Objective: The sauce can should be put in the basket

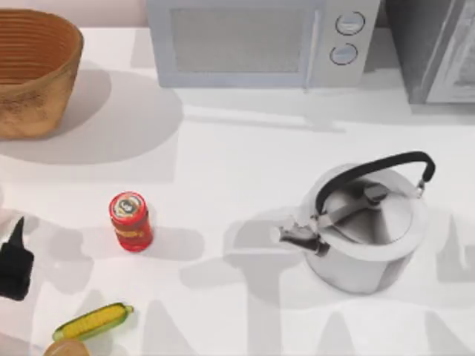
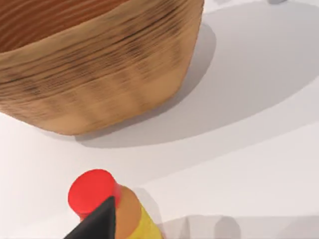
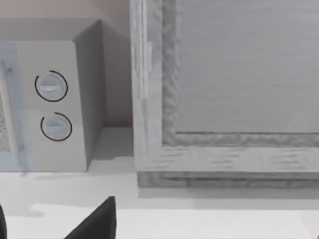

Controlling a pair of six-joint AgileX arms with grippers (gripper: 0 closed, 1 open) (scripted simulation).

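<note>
A steel kettle [image 1: 367, 230] with a black handle is standing on the white worktop [image 1: 237, 156] toward the right, its spout pointing left. A microwave [image 1: 260, 41] is sitting along the back edge, and a corn cob [image 1: 93, 321] is lying near the front left corner.

Overhead and left wrist cameras share the basket [image 1: 37, 70].

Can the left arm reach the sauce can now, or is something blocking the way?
Probably yes. The left gripper sits at the table's left edge, and the can stands upright to its right, with bare table between them. The corn lies nearer the front, out of the way.
</note>
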